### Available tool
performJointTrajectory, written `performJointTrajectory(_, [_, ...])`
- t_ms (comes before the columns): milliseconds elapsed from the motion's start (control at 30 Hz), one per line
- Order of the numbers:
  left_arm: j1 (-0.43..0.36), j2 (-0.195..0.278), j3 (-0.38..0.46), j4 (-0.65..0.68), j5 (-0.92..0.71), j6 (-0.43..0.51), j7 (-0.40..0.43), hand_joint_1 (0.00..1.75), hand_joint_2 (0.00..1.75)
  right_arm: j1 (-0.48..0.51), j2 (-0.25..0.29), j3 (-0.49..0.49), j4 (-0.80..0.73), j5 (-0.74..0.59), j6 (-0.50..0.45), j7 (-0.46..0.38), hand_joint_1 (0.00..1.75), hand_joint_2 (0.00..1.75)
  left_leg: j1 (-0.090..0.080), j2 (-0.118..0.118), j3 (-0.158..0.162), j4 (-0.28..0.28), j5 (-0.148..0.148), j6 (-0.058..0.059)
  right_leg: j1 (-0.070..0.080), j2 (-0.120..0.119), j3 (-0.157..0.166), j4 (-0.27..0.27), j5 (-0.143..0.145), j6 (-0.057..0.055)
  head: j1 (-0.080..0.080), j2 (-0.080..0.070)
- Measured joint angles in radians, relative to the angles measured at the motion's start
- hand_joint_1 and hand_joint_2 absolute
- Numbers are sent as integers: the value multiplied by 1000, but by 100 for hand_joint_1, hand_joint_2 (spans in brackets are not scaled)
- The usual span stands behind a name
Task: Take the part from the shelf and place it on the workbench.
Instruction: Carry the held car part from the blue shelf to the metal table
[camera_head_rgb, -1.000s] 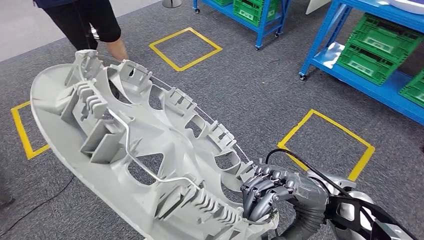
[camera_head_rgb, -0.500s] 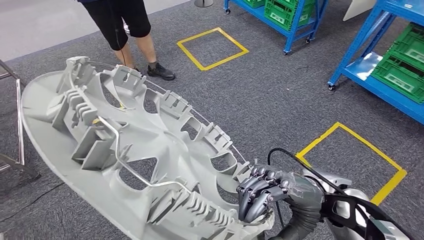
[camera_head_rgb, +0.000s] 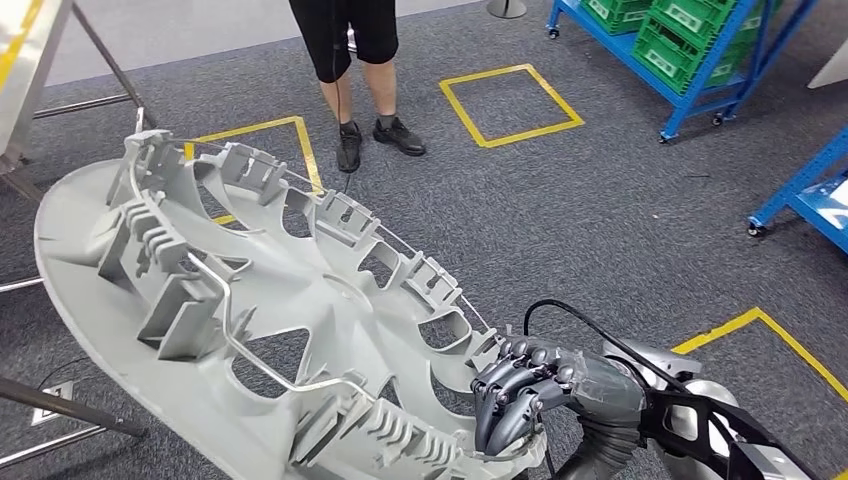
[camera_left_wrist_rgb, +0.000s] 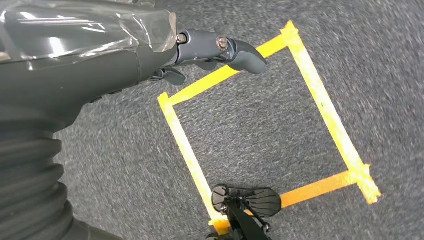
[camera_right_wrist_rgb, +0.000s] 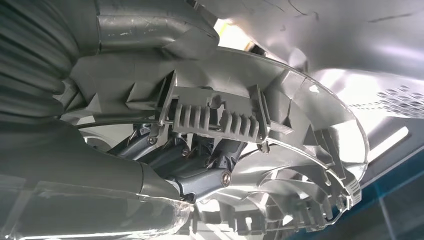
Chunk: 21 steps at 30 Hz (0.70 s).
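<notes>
Part is a big round light-grey plastic wheel cover (camera_head_rgb: 270, 320), ribbed inner side facing up with a thin bent metal wire ring running round its clips, and it's up in the air, tilted, taking up most of the lower left of the head view. The right hand (camera_head_rgb: 525, 390) has it by the rim at the near edge, dark fingers curled over the edge and hooked onto the plastic; the right wrist view shows the same hand (camera_right_wrist_rgb: 200, 170) tucked in under a ribbed clip block of the cover (camera_right_wrist_rgb: 280, 125), fingers wrapped round the structure there. The left hand (camera_left_wrist_rgb: 150, 55) hangs over the grey carpet floor (camera_left_wrist_rgb: 260, 125) with nothing in it, one finger sticking out straight and the other fingers mostly hidden behind it, so I honestly can't tell how far they're curled. Below it on the carpet there's a square of yellow tape (camera_left_wrist_rgb: 320, 100). In the head view more yellow tape squares (camera_head_rgb: 510, 105) sit on the floor, a person in black shorts and black shoes (camera_head_rgb: 360, 60) stands just beyond the far edge of the cover, a blue metal shelf rack with green plastic crates (camera_head_rgb: 700, 50) is off at the top right, and the leg of a metal frame (camera_head_rgb: 60, 405) shows at the left.
</notes>
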Motion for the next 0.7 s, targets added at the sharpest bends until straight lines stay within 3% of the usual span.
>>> performJointTrajectory(67, [0,0,0,0,-4,1,-3,0,175,1,-3,0,2,2,0,-2,161,175,4,-31,-5,17,-10,-14,-9,28,60,-134,59,19,2,0])
performJointTrajectory(133, [2,1,0,-1,-8,3,-6,0,175,2,-4,1,3,2,0,-7,161,175,5,-51,-15,32,-19,-27,-9,50,89,-191,80,10,5,0])
performJointTrajectory(200, [5,1,0,-1,-11,4,-9,0,175,2,-4,1,3,2,0,-13,161,175,8,-63,-22,36,-21,-33,-6,40,90,-189,79,-10,5,0])
performJointTrajectory(233, [7,0,1,-1,-13,5,-10,0,175,1,-4,1,3,4,0,-14,161,175,8,-52,-26,41,-23,-37,-5,32,92,-190,78,-16,5,0])
performJointTrajectory(300, [7,2,0,-2,-17,8,-12,0,175,3,-4,0,3,4,-1,-17,161,175,6,5,-52,95,-50,-43,-5,12,97,-191,77,-27,0,0])
performJointTrajectory(333, [5,2,0,-2,-19,9,-13,0,175,4,-4,-1,3,4,-1,-18,161,175,5,40,-81,151,-76,-46,-1,2,100,-192,74,-31,-3,0])
performJointTrajectory(367, [3,3,0,-2,-19,10,-13,0,175,6,-4,-1,3,4,-1,-19,161,175,5,61,-117,221,-106,-47,3,-8,101,-192,72,-35,-5,0])
performJointTrajectory(433, [2,2,0,-2,-20,10,-14,0,175,8,-5,-2,3,4,0,-20,161,175,6,72,-181,331,-139,-45,12,-33,103,-192,66,-42,-5,0])
performJointTrajectory(467, [2,2,0,-2,-20,10,-14,0,175,9,-5,-1,3,4,-1,-19,161,175,5,73,-189,337,-130,-41,16,-45,105,-192,63,-45,-5,0])
performJointTrajectory(533, [3,3,0,-2,-20,11,-15,0,175,10,-5,-1,3,4,-1,-19,161,175,-4,89,-141,233,-67,-23,24,-69,113,-192,56,-49,-5,0])
performJointTrajectory(600, [1,6,0,-5,-20,11,-15,0,175,10,-5,-2,3,4,-1,-19,161,175,-25,138,-75,105,-22,-1,29,-90,123,-194,48,-47,-4,0])
performJointTrajectory(667, [0,8,0,-8,-20,12,-16,0,175,11,-5,-2,3,4,-1,-20,161,175,-40,161,-55,60,-20,11,30,-112,127,-197,42,-40,-4,0])
performJointTrajectory(700, [0,8,0,-8,-20,12,-16,0,175,11,-5,-2,3,4,-1,-20,161,175,-41,148,-54,55,-19,14,31,-124,130,-200,40,-37,-5,0])
